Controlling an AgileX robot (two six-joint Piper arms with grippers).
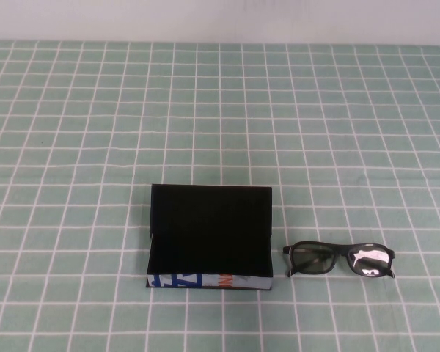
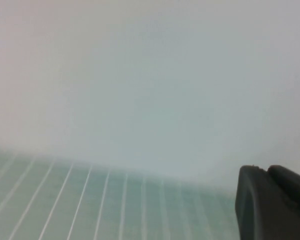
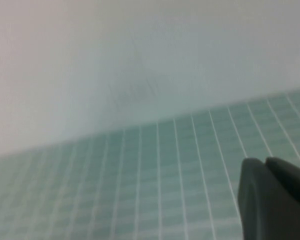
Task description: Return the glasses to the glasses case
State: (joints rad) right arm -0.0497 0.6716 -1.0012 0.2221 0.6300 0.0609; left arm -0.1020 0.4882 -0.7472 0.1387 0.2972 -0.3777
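In the high view the black glasses case [image 1: 210, 238] lies near the table's front, its white front edge with blue and orange print facing me. The black thick-rimmed glasses [image 1: 339, 259] lie on the cloth just right of the case, close to its front corner and apart from it. Neither arm shows in the high view. My left gripper [image 2: 264, 170] appears only in the left wrist view, its dark fingers pressed together, facing the pale wall above the cloth. My right gripper [image 3: 264, 161] shows in the right wrist view, also shut with nothing in it, over bare cloth.
A green tablecloth [image 1: 95, 132] with a white grid covers the table. A pale wall [image 1: 220, 18] runs along the far edge.
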